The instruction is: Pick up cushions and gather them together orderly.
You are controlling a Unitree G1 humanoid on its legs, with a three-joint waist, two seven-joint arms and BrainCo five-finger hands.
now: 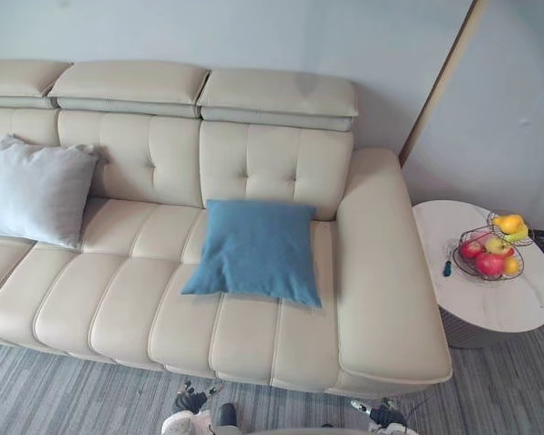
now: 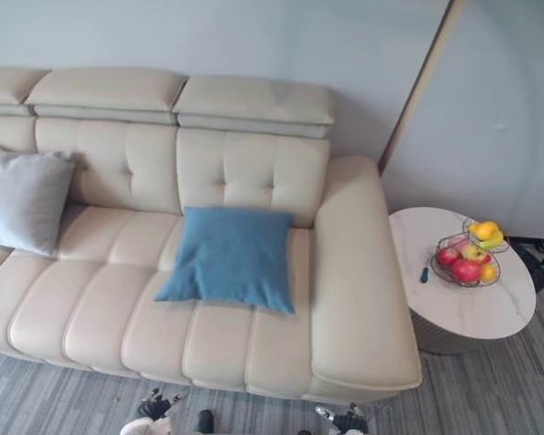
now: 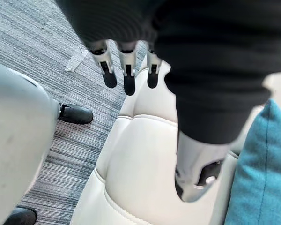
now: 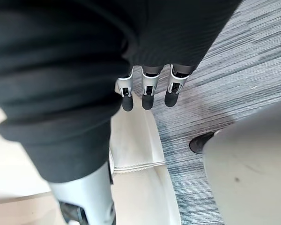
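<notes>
The left hand (image 3: pixel 129 75) hangs with its fingers straight and loosely spread and its thumb apart from them. It holds nothing and is above the front edge of the sofa (image 1: pixel 127 299), where the cream seat meets the grey striped carpet (image 1: pixel 54 394). In the left wrist view a corner of the blue cushion (image 1: pixel 254 249) shows just beside this hand, not touching it. The right hand (image 4: pixel 147 91) is slack too, fingers straight and empty, over the sofa's front right corner by the armrest, with carpet past its fingertips. The blue cushion lies flat on the seat toward the right end of the sofa, close to the armrest, its far edge at the foot of the backrest and its near corners short of the front edge. The grey cushion (image 1: pixel 34 190) stands propped against the backrest toward the left end, well apart from the blue one. Past the right armrest stands a round white side table (image 1: pixel 499 304) bearing a wire fruit basket (image 1: pixel 476 265) of red and yellow fruit, with a small dark object (image 1: pixel 447 269) just beside it.
</notes>
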